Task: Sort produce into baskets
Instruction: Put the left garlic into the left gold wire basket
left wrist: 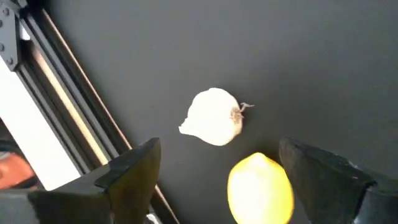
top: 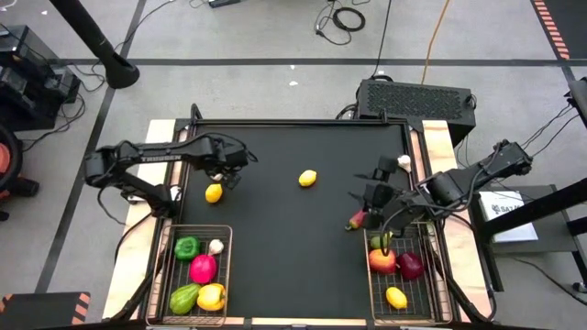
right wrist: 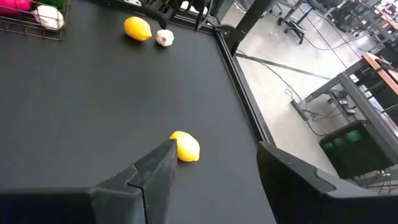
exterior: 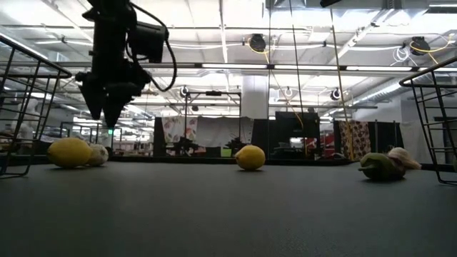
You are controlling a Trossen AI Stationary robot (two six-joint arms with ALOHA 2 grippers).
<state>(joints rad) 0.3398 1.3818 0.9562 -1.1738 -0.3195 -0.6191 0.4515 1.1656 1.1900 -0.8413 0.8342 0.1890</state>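
My left gripper (top: 227, 174) is open and hangs above a yellow lemon (left wrist: 260, 190) and a white garlic bulb (left wrist: 213, 117), touching neither. Both lie on the black mat near the left edge (exterior: 69, 152). A second lemon (top: 308, 179) lies mid-table. My right gripper (right wrist: 217, 168) is open and empty at the right side (top: 367, 190), pointing toward that lemon. A dark red chili (top: 356, 220) and another garlic bulb (top: 404, 163) lie near it. The left basket (top: 174, 275) holds peppers and a garlic bulb. The right basket (top: 431, 284) holds apples and a lemon.
The mat's raised rail (left wrist: 68, 118) runs close beside the left garlic bulb and lemon. The baskets stand at the near left and near right corners. The arms' bases stand at the table's left and right edges. Open mat lies between the baskets.
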